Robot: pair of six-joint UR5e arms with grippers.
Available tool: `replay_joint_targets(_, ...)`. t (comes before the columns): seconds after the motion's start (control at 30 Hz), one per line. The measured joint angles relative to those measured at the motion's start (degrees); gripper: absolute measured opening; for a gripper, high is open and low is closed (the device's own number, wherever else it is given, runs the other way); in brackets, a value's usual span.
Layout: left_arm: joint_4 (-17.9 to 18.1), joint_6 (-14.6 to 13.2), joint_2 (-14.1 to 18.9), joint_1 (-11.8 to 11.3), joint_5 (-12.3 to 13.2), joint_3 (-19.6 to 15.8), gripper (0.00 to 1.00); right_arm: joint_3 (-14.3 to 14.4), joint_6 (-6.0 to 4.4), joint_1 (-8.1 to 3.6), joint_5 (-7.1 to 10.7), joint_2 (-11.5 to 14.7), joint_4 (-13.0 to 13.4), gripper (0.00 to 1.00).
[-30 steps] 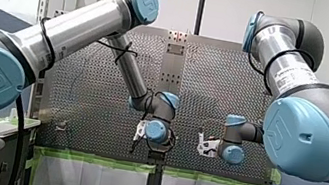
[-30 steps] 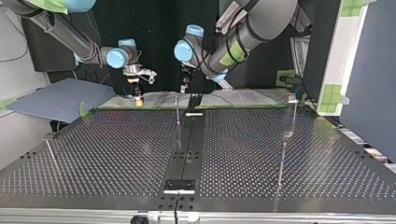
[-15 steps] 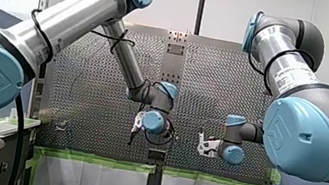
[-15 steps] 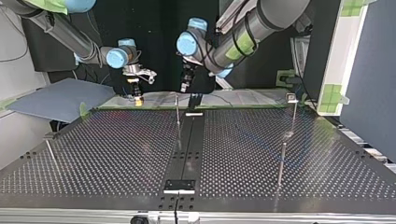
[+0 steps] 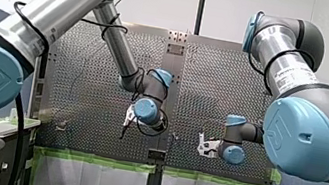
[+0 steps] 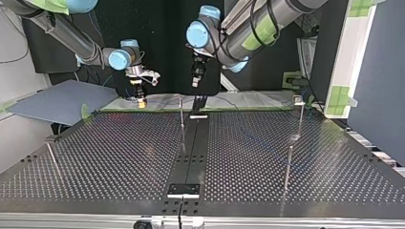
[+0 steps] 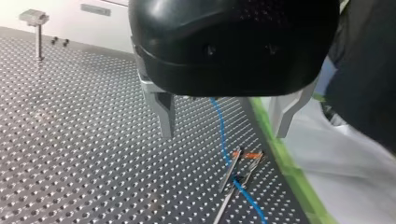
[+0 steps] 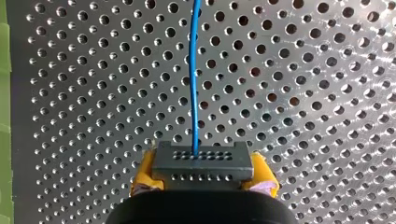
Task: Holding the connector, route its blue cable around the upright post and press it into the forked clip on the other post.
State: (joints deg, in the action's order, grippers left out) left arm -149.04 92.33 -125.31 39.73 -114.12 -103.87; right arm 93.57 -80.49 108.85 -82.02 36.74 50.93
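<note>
Perforated worktop (image 6: 119,157), steel, under everything. Right gripper (image 8: 201,179), yellow pads (image 8: 142,170) pinching the connector (image 8: 201,158) by its short ends, low over the worktop at the top view's far left. Left gripper (image 7: 223,133), metal fingers (image 7: 163,112) spread and empty, raised near centre. Block-headed post (image 6: 299,107) far right; thin upright post (image 6: 181,114) far centre, squarely in the routing path. Blue cable (image 8: 194,84): light, limp, likely slippery; judged best steered by the rigid connector, kept taut to avoid snagging.
</note>
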Motion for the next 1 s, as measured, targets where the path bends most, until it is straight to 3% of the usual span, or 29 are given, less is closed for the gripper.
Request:
replay_joint_targets(0.13,-1.6,-1.9,2.4,0.2,0.2,-2.4,1.00,0.0,-0.10,0.06,0.00,0.0,0.0,0.07)
replay_joint_targets(0.33,-1.0,-3.7,5.4,0.5,1.9,-5.4,1.00,0.0,-0.12,0.08,0.01,0.0,0.1,0.07)
replay_joint_targets(0.57,0.0,-0.9,9.1,0.6,4.7,-9.1,1.00,0.0,-0.21,0.16,0.01,0.0,0.2,0.07)
replay_joint_targets(0.77,0.2,2.0,12.2,0.4,5.1,-12.2,1.00,0.0,-0.35,0.18,0.32,0.0,0.2,0.07)
replay_joint_targets(1.0,1.9,3.1,16.0,0.0,5.0,-16.0,1.00,0.0,-0.38,0.25,0.52,0.0,-0.1,0.07)
